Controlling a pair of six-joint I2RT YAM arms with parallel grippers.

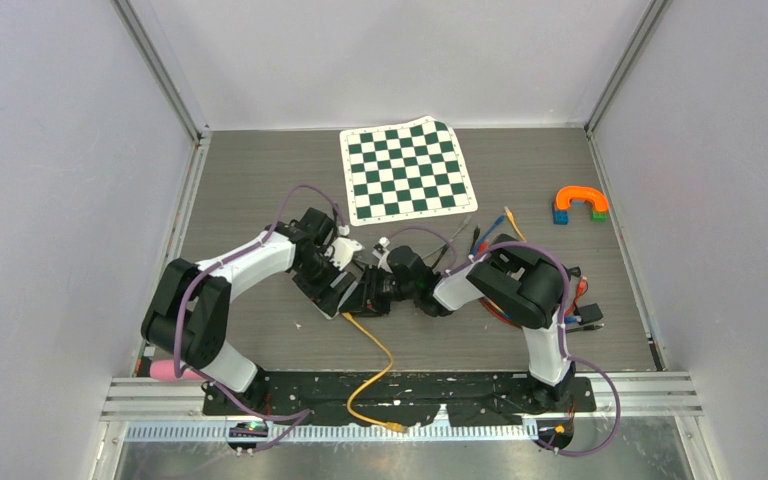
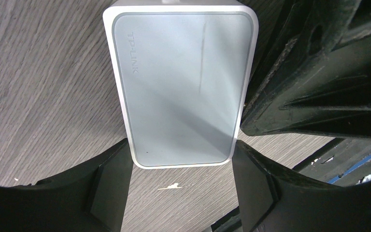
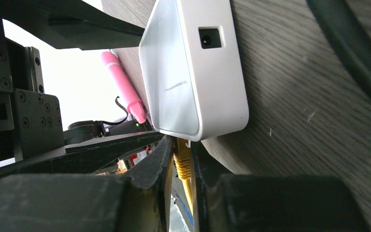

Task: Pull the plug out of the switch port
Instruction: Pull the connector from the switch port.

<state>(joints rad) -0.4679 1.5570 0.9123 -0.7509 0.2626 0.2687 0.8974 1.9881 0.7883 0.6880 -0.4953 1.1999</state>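
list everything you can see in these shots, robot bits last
switch: one, white with a grey top, mid table between the grippers
yellow plug: one, yellow, at the switch's edge
yellow cable: one, yellow, running from the switch to the near edge
checkered mat: one, green and white, far centre
arch block: one, orange, far right, resting on a blue block and a green block
loose cables: several, blue and orange tips, beside the right arm
pink stick: one, pink, near the left arm's base
table: one, grey wood grain
left gripper: one, black, fingers against both sides of the switch
right gripper: one, black, closed on the yellow plug
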